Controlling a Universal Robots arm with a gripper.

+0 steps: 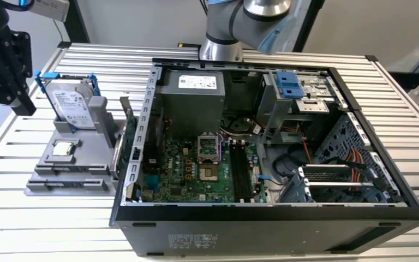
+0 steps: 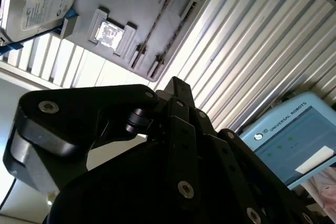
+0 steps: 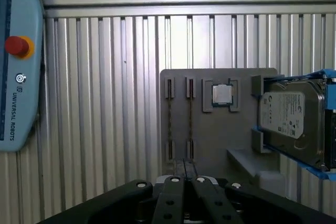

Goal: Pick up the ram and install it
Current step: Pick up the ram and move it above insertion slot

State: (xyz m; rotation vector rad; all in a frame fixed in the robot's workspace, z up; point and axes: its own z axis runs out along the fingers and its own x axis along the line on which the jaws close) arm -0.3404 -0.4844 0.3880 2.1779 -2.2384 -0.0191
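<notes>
Two thin ram sticks stand on edge in the slots of a grey holder (image 3: 220, 140); one ram stick (image 3: 169, 123) (image 2: 156, 23) lies beside the other (image 3: 190, 123). In both wrist views my gripper (image 3: 184, 174) (image 2: 177, 85) hovers well above the table, apart from the holder, shut with nothing held. In the exterior view the gripper (image 1: 17, 98) hangs at the far left, above and to the left of the holder (image 1: 71, 174). The open computer case (image 1: 384, 210) shows its motherboard with black memory slots (image 1: 240, 173).
The holder also carries a square silver CPU chip (image 3: 222, 94) (image 1: 64, 148) and a silver hard drive in a blue frame (image 3: 291, 121) (image 1: 73, 106). A teach pendant (image 3: 16, 61) (image 2: 294, 140) lies on the ribbed metal table (image 1: 20, 218). The arm's base (image 1: 220, 46) stands behind the case.
</notes>
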